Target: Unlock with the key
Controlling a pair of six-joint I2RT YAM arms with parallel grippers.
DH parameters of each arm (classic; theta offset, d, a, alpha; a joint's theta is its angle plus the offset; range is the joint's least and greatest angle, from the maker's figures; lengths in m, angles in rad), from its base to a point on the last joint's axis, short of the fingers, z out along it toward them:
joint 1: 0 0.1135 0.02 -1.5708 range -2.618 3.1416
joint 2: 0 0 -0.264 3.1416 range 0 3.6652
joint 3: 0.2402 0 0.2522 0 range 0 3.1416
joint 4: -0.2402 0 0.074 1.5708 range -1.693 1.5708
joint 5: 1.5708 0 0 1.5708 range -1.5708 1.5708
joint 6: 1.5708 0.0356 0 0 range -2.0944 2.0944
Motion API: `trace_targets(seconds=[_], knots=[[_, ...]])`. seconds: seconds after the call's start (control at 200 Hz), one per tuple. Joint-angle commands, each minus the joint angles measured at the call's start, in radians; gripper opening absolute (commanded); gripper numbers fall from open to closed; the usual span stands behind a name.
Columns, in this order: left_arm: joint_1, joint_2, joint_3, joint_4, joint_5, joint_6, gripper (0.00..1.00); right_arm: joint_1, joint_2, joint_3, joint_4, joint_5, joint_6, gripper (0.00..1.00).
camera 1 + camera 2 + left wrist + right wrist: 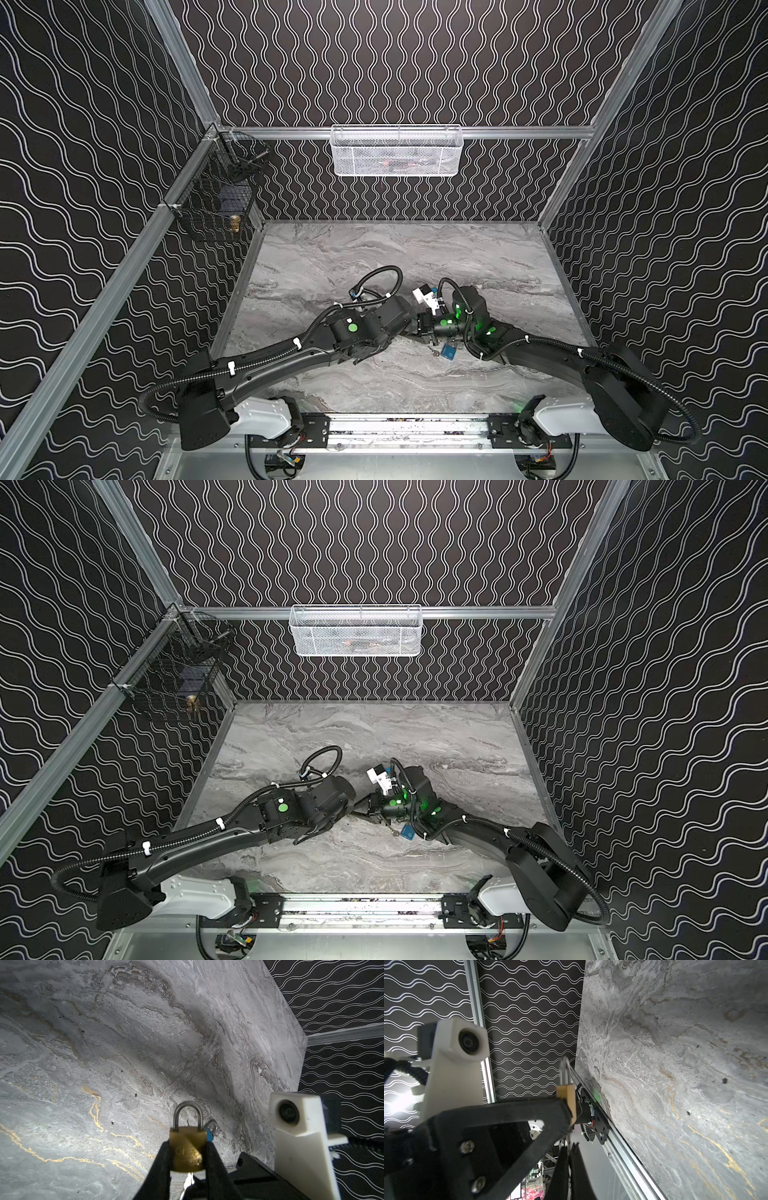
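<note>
Brass padlock (188, 1138): clamped in left gripper (188, 1145), shackle closed. Key (188, 1180): pinched in closed right gripper (570, 1148), at padlock's underside

Dim and evenly lit in both top views, slightly soft throughout. From the left wrist, bright on the near marble tabletop (62, 1136), shadowed across its middle, blurred on the close brass padlock (188, 1147). From the right wrist, blown-out glare spot (400, 1103) on the patterned wall (529, 1022).
</note>
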State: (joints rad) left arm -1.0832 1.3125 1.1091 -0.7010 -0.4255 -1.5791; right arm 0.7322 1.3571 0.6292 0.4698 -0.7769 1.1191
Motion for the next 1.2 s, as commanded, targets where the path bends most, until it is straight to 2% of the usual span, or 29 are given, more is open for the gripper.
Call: trace_targets(seconds=[0.0, 0.115, 0.27, 0.405, 0.48, 0.591, 0.726, 0.806, 1.196], knots=[[-0.001, 0.000, -0.014, -0.116, 0.027, -0.028, 0.00, -0.005, -0.023, 0.036, 0.090, -0.025, -0.071, 0.00], [-0.002, -0.003, -0.004, -0.169, 0.007, -0.073, 0.00, -0.004, -0.014, 0.061, 0.053, -0.059, -0.086, 0.00], [-0.002, -0.004, -0.018, -0.134, 0.020, -0.091, 0.00, 0.010, -0.011, 0.078, 0.021, -0.059, -0.100, 0.00], [-0.003, 0.009, -0.017, -0.089, 0.045, -0.120, 0.00, 0.026, -0.036, 0.052, 0.032, 0.003, -0.078, 0.00], [-0.003, 0.020, -0.016, -0.038, 0.058, -0.093, 0.00, 0.031, -0.037, 0.056, 0.032, 0.021, -0.083, 0.00], [-0.003, 0.069, 0.045, -0.100, 0.080, -0.088, 0.00, 0.032, -0.022, 0.075, 0.019, 0.020, -0.107, 0.00], [-0.006, 0.046, -0.009, 0.022, 0.125, -0.078, 0.00, 0.014, -0.009, 0.038, 0.147, 0.006, -0.032, 0.00], [-0.007, 0.038, -0.020, 0.028, 0.127, -0.085, 0.00, 0.010, 0.016, 0.029, 0.196, -0.010, -0.002, 0.00], [-0.017, 0.039, -0.049, 0.120, 0.145, -0.117, 0.00, 0.015, 0.013, 0.002, 0.207, 0.098, 0.055, 0.00]])
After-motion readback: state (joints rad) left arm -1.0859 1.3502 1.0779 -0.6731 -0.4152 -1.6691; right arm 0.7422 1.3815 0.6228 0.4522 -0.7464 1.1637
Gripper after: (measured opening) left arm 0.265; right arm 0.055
